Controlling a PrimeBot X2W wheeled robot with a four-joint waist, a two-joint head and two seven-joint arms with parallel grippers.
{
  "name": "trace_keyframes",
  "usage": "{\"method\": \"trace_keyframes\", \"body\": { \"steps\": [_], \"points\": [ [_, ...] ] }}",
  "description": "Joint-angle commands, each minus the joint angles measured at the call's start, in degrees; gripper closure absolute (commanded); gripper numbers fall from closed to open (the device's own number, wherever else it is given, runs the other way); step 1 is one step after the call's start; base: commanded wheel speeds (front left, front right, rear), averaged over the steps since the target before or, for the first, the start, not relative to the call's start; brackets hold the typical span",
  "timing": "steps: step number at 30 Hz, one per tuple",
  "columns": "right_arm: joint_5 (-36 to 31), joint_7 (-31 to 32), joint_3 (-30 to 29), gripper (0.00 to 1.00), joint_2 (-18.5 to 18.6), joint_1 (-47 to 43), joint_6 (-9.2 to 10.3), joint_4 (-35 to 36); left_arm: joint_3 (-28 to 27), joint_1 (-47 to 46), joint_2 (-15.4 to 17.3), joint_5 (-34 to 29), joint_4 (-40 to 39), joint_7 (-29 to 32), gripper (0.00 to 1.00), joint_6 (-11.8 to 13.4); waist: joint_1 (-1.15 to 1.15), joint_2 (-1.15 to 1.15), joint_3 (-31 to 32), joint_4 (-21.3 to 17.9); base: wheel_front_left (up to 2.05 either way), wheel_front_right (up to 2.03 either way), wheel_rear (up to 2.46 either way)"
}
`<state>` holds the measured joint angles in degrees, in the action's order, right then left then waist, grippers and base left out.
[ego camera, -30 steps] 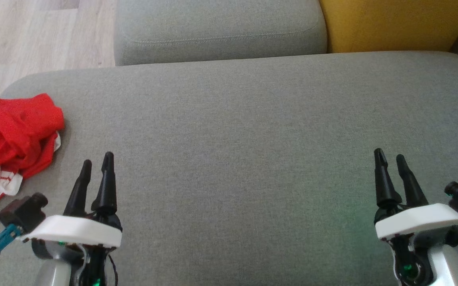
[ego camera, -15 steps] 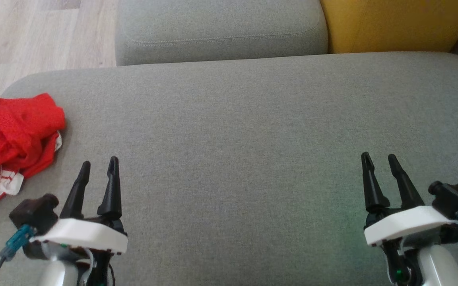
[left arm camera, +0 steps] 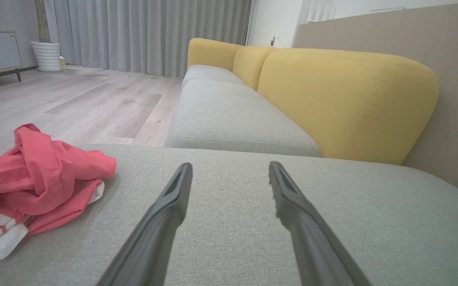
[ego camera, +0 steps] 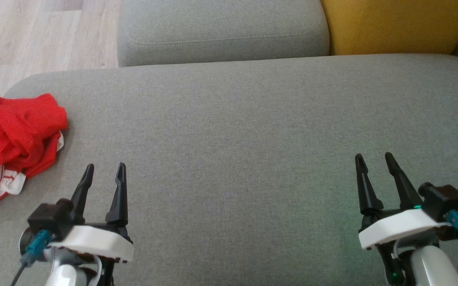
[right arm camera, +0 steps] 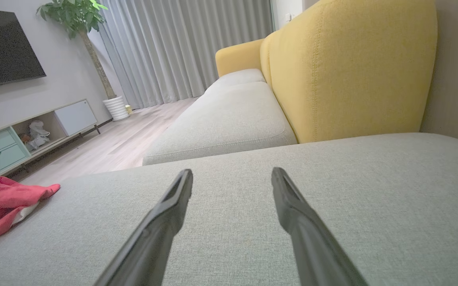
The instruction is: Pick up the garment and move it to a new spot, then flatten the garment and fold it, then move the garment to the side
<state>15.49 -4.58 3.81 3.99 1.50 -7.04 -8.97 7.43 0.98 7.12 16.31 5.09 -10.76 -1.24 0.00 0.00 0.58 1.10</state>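
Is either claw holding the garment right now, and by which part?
Nothing is held. The left claw and right claw are open above the cushion; the garment lies bunched to the left, apart from both.

Two robot arms reach forward side by side, well apart. The left gripper (ego camera: 105,170) and the right gripper (ego camera: 373,159) each point their two dark fingers away from the body, spread apart and holding nothing
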Motion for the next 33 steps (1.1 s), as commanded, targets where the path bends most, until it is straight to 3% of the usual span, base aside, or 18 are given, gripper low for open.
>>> {"method": "trace_keyframes", "body": {
  "steps": [1, 21, 33],
  "points": [
    [-1.52, -0.71, 1.47, 0.00, -0.13, 1.11, -0.38, 2.49, -1.21, -2.09, 1.25, -1.56, -2.39, -0.76, 0.00, 0.42, 0.00, 0.00, 0.01, -0.01, 0.00, 0.00, 0.00],
    [-9.21, -2.74, 0.84, 0.00, -1.08, -0.23, -0.45, 2.85, 0.08, -1.49, 1.36, -11.10, 2.09, -3.31, 0.00, 1.16, 0.00, 0.00, 0.28, -0.15, 0.00, 0.00, 0.00],
    [-4.99, -1.96, 0.04, 0.00, -1.11, -0.20, -0.45, 1.56, 0.05, -1.28, 1.17, -9.66, 3.16, -2.19, 0.00, 1.48, 0.00, 0.00, 0.39, 0.14, 0.00, 0.00, 0.00]
  ]
}}
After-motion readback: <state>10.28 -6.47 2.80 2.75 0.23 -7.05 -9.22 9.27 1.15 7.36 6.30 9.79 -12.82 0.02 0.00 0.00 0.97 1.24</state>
